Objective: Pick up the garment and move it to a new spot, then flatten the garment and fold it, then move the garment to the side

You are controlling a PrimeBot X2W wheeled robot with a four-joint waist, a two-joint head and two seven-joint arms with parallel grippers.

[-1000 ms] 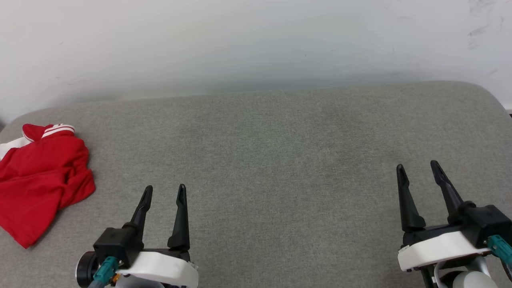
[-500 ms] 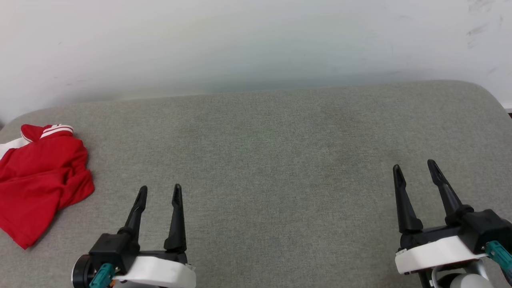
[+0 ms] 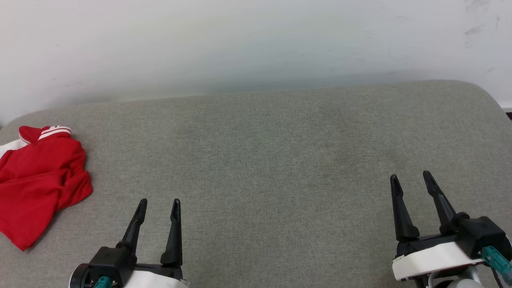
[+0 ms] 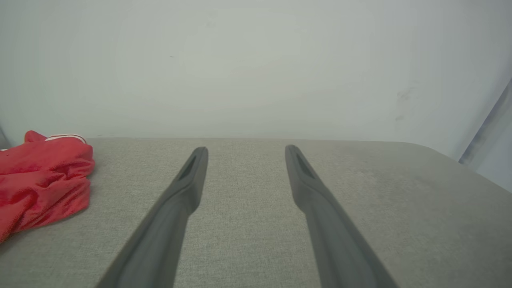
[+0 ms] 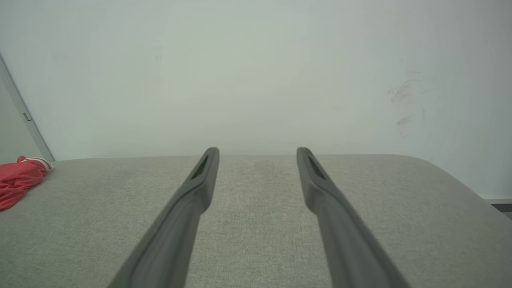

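Pickup pending: garment crumpled at nine o'clock. My left end effector and right end effector gape empty; I'd reach left next.

Item 1, left gripper: drawn back toward the robot over the last second. Its fingertips now sit lower and a little further left in the head view, and less of its body shows above the bottom edge. Item 2, right gripper: likewise drawn back, fingertips lower in the head view, by a smaller step. Item 3, head camera: turned slightly, so the garment and the wall smudges both sit a touch further left in frame.
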